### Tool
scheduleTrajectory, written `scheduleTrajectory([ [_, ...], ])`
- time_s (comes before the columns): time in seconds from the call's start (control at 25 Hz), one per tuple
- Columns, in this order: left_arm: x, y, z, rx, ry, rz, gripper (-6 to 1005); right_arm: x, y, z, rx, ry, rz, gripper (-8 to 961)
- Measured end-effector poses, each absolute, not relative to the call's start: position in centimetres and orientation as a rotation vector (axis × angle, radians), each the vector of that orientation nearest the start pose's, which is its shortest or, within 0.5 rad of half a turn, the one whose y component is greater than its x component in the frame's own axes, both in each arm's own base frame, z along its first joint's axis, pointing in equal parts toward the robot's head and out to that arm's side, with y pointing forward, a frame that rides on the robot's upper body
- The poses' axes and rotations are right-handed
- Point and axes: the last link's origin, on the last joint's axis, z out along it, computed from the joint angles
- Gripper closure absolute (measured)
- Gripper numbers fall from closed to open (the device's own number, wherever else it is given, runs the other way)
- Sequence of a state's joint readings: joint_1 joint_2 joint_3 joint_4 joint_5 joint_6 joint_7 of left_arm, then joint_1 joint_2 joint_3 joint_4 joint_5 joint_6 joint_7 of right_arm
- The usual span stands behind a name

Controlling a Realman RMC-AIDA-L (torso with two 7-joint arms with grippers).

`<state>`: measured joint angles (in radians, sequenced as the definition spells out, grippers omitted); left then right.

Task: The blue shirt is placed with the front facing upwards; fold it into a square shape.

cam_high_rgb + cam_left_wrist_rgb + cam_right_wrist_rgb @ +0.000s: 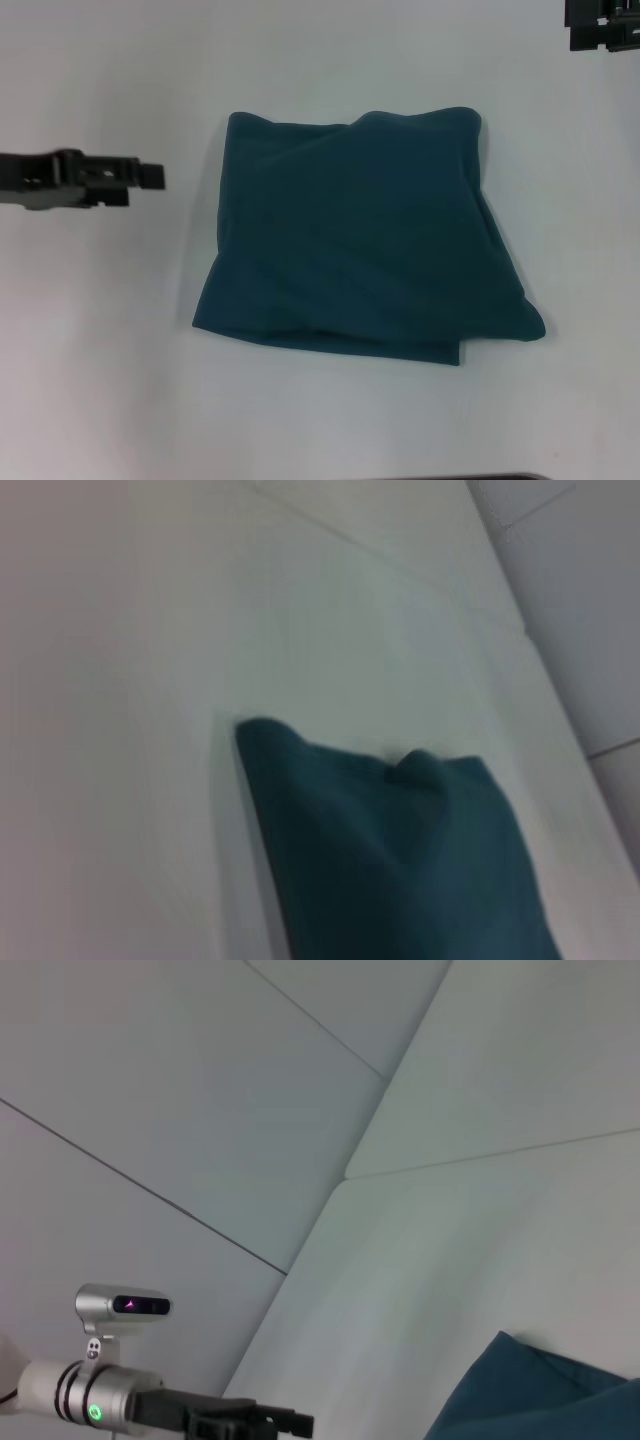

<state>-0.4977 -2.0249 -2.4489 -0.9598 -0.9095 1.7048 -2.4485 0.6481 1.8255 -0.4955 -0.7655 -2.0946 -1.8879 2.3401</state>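
Note:
The blue shirt (pixel 365 235) lies folded into a rough square in the middle of the white table (pixel 100 380), plain teal side up, with loose creases along its near and far edges. No lettering or tag shows. My left gripper (pixel 152 176) hovers to the left of the shirt, well apart from it, pointing toward it. The left wrist view shows the shirt's (pixel 400 870) far edge. My right gripper (pixel 600 25) sits at the far right corner, away from the cloth. In the right wrist view a corner of the shirt (pixel 540 1400) and the left gripper (pixel 295 1423) appear.
Bare white tabletop surrounds the shirt on all sides. Pale wall panels (pixel 200 1110) rise behind the table. A dark strip (pixel 470 477) shows at the near edge of the head view.

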Motion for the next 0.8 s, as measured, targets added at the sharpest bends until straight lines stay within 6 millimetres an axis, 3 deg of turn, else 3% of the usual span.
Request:
scheduleTrajectory([
  [0.44,-25.3,33.3,1.0,-2.438,-1.757,-0.271,177,24.5,35.5,13.5,-2.528,1.615,0.758,8],
  [0.8,-24.5,34.4,-1.2,-2.426,-1.741,-0.173,178,24.5,35.5,13.7,-2.522,1.616,0.766,8],
])
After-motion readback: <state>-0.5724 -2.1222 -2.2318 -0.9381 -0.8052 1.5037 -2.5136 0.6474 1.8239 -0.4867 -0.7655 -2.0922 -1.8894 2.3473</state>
